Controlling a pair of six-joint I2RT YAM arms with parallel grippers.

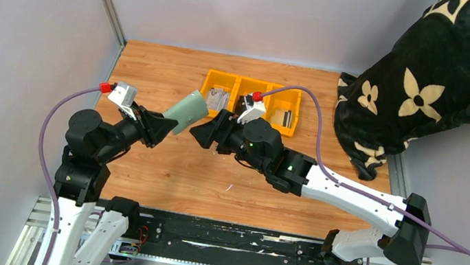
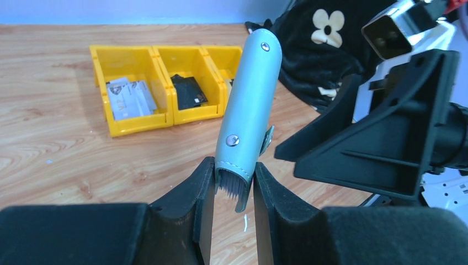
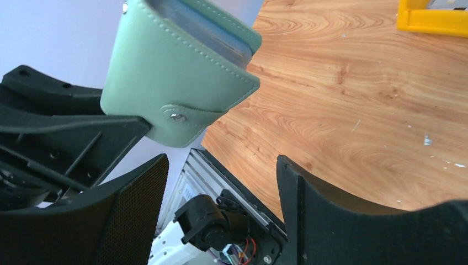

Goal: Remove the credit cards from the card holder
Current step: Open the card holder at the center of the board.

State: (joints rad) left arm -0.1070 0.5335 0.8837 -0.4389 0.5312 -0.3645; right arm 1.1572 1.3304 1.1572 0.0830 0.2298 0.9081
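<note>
Top view, centre: the left gripper (image 1: 165,127) has its fingers (image 2: 205,190) pressed against both faces of the card holder (image 1: 188,113) at one end, holding it clear of the worktop (image 1: 163,178) and tilted toward the upper right of the frame. In the left wrist view the holder (image 2: 248,105) stands up from the fingers, and a stack of dark card edges (image 2: 230,186) shows at its clamped end. The right gripper (image 1: 203,132) faces it from the right; its fingers (image 3: 138,210) are spread wide and hold nothing — the holder (image 3: 176,77) sits just beyond the left fingertip, its strap tab (image 3: 177,117) flat against the green face.

Surroundings: a yellow three-compartment bin (image 2: 141,124) lies behind the grippers, at upper centre of the top view. Whitish cards (image 2: 129,96) lie in its left compartment, a black object (image 2: 187,93) in the middle one. A black cloth with cream flowers (image 1: 449,72) fills the upper right — its hem rests on the worktop beside the bin. The right wrist and its purple cable (image 1: 312,105) partly cover the bin from above.
</note>
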